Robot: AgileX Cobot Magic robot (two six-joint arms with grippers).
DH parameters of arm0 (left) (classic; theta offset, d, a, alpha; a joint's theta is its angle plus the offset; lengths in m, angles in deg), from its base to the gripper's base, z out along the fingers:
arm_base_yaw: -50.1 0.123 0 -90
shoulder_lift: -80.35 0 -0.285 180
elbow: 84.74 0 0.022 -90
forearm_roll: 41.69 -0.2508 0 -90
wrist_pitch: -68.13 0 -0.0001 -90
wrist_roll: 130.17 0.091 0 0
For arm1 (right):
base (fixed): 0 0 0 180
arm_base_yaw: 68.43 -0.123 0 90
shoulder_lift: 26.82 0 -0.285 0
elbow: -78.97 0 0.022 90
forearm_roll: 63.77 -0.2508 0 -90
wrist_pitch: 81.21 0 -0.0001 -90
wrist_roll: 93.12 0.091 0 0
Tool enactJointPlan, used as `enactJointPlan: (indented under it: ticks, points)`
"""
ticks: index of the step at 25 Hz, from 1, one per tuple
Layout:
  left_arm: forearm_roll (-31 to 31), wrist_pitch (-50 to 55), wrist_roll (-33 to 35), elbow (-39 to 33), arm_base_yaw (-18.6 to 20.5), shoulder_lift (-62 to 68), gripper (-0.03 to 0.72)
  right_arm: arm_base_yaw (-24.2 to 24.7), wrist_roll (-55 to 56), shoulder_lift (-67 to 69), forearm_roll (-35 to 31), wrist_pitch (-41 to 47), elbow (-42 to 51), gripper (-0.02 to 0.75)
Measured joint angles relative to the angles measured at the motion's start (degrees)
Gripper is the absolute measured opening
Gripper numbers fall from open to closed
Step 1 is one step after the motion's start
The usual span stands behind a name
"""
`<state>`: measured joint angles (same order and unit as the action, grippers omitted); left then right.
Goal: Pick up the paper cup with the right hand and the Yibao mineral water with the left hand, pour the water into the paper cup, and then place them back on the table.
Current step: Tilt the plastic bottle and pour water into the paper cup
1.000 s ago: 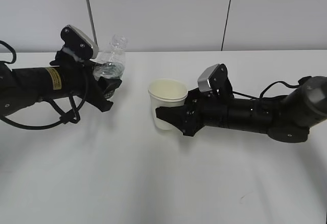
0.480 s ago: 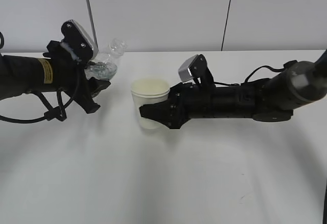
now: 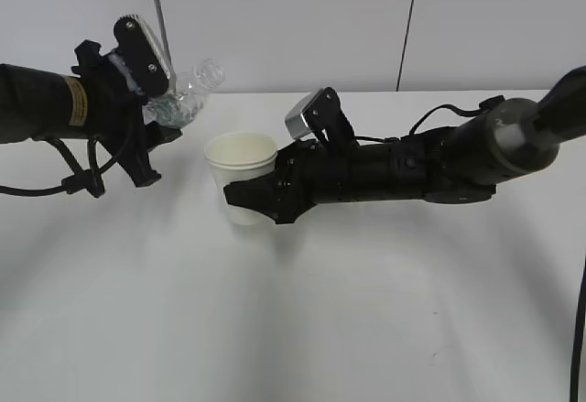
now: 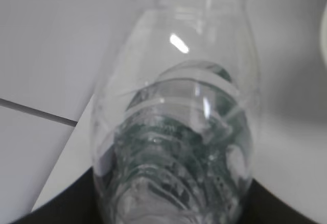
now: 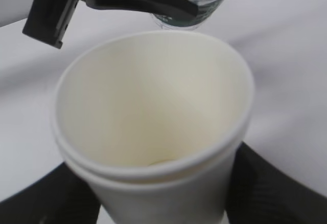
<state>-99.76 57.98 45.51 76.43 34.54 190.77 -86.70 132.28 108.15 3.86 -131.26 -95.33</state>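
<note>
The table point(image 3: 302, 329) lies bare and white in the foreground. Above its middle, the right hand point(image 3: 252, 202) grips the paper cup point(image 3: 241, 175) around its lower wall, upright and lifted off the surface; the cream inside shows only a faint patch at the bottom (whether that is water I cannot tell). Farther back and to the left, the left hand point(image 3: 151, 136) holds the Yibao mineral water point(image 3: 183, 98) around its green-labelled body, tilted with the open neck pointing up and right, above and beside the cup's rim.
</note>
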Motion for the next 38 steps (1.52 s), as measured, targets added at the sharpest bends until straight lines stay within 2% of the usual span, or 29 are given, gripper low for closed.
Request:
enactJointPlan:
  ticks: [9, 38]
  points:
    - [-5.28, 5.43, 0.00, 2.10, -2.60, 0.00, 0.335, 0.00, 1.08, 0.00, 0.00, 0.86, -0.56, 0.498]
    - [-19.19, 14.26, 0.02, 2.44, -3.55, 0.00, 0.333, 0.00, 1.45, 0.00, 0.13, 5.45, -2.08, 0.498]
